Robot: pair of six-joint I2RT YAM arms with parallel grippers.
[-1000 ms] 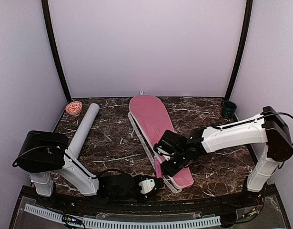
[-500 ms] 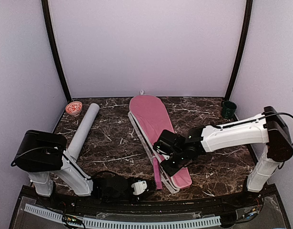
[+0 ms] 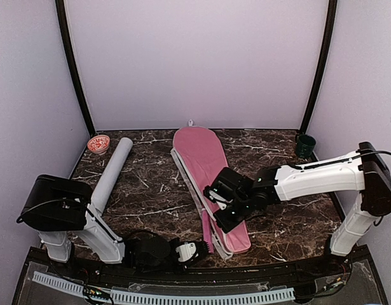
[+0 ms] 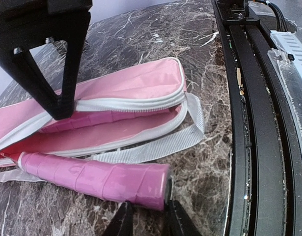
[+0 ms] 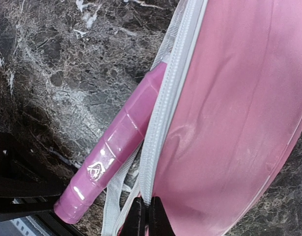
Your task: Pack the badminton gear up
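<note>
Top external view: the left end effector (image 4: 148, 221), fingers spread, has backed toward lower centre, off the racket handle (image 3: 206, 232) (it juts from the pink cover (image 3: 205, 159), mid-frame), so packing looks unfinished. The right end effector (image 5: 146, 216) pinches the cover's zipper edge. The table (image 3: 150, 190) is dark marble and the walls are lilac.

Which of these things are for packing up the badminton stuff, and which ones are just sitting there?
For the job:
pink cover
racket with the pink handle, sticking out of the cover
white tube

Just lying about:
little red-patterned bowl
dark green cup
</note>
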